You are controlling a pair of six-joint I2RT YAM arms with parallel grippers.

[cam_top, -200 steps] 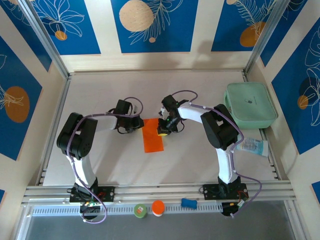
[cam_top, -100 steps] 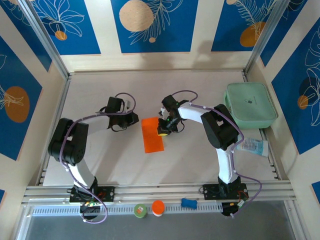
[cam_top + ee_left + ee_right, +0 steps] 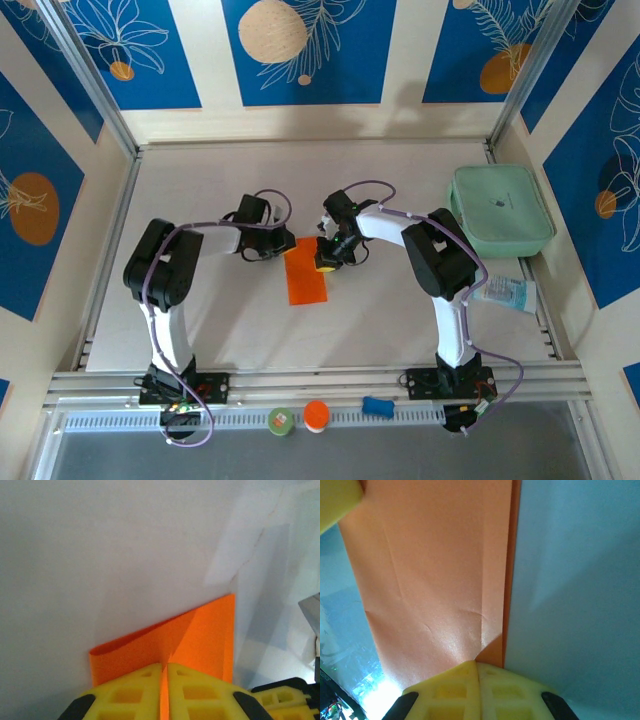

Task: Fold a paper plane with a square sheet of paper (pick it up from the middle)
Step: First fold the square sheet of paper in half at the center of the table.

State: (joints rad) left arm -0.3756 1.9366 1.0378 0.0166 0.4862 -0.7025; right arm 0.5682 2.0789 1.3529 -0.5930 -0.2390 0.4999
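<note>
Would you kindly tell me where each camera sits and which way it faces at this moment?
Top external: above and behind the arms, looking down on the table; both arms show, bases at bottom, left claw and right claw at the orange sheet.
Left wrist: on the left wrist, looking past its slightly open yellow fingers at the sheet's folded edge.
Right wrist: on the right wrist, looking past its shut yellow fingers across the sheet.
Shared: all three show the orange sheet.
</note>
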